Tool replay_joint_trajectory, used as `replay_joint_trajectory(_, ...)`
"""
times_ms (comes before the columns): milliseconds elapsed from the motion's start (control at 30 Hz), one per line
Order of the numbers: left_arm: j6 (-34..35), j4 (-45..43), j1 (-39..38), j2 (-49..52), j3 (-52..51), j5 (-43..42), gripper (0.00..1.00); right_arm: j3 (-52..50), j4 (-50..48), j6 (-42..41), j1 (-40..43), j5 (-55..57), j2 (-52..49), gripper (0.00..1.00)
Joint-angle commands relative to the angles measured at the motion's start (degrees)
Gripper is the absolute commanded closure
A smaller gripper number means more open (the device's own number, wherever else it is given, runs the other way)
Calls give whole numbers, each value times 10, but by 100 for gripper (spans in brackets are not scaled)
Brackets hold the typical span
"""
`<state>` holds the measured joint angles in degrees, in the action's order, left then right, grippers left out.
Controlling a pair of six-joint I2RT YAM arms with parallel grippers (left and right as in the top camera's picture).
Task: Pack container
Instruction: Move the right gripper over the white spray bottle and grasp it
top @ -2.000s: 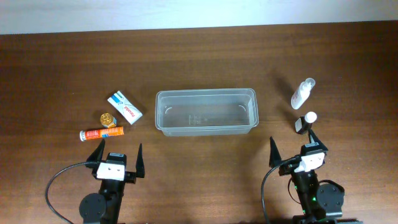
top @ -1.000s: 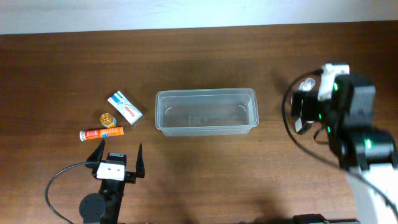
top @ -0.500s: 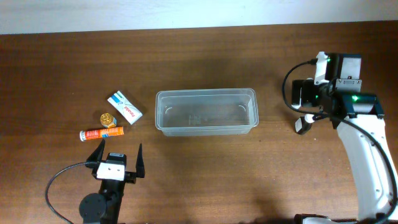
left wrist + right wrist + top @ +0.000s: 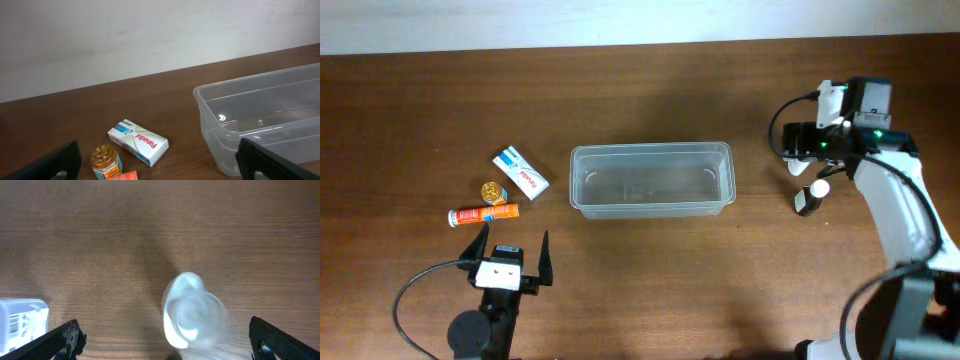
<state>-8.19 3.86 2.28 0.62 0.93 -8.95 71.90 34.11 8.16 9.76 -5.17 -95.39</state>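
One container (image 4: 652, 179) — clear plastic tub with a rim, lying lengthwise at the centre of the desk (image 4: 650, 300). Left gripper (image 4: 512, 245): jaws spread wide, holding nothing, at the tub's 8 o'clock and well apart from it. Right gripper (image 4: 800, 148): jaws likewise wide, near the tub's short end at 3 o'clock, above a clear spray bottle (image 4: 192, 312) that shows between the fingers, neither touching it. White-capped dark bottle (image 4: 810, 197) at the tub's 4 o'clock. At its 9 o'clock — Panadol box (image 4: 520, 172), gold-lidded jar (image 4: 493, 190), orange tube (image 4: 483, 214).
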Motion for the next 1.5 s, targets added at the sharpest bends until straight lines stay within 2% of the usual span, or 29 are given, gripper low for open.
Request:
replay_joint_trajectory(0, -11, -1, 3, -3, -4, 4, 1, 11, -10, 6, 4, -24, -31, 0)
replay_joint_trajectory(133, -11, -1, 3, -3, -4, 3, 1, 11, -19, 6, 5, -24, -61, 5)
replay_joint_trajectory(233, -11, -1, 3, -3, -4, 3, 1, 11, -21, 6, 5, -23, -72, 12)
replay_joint_trajectory(433, -11, -1, 3, -3, -4, 3, 1, 10, -20, 5, 19, -21, -74, 35)
replay_joint_trajectory(900, -11, -1, 3, -3, -4, 3, 1, 10, -42, 6, 41, -22, -99, 38)
replay_joint_trajectory(1067, -11, -1, 3, -3, -4, 3, 1, 10, -44, 6, 41, -31, -111, 60)
replay_joint_trajectory(1233, -11, -1, 3, -3, -4, 3, 1, 10, -45, 6, 41, -34, -111, 75)
replay_joint_trajectory(1333, -11, -1, 3, -3, -4, 3, 1, 12, -44, 6, 41, -43, -110, 80)
replay_joint_trajectory(1467, -11, -1, 3, -3, -4, 3, 1, 37, -19, 6, 41, -78, -108, 80)
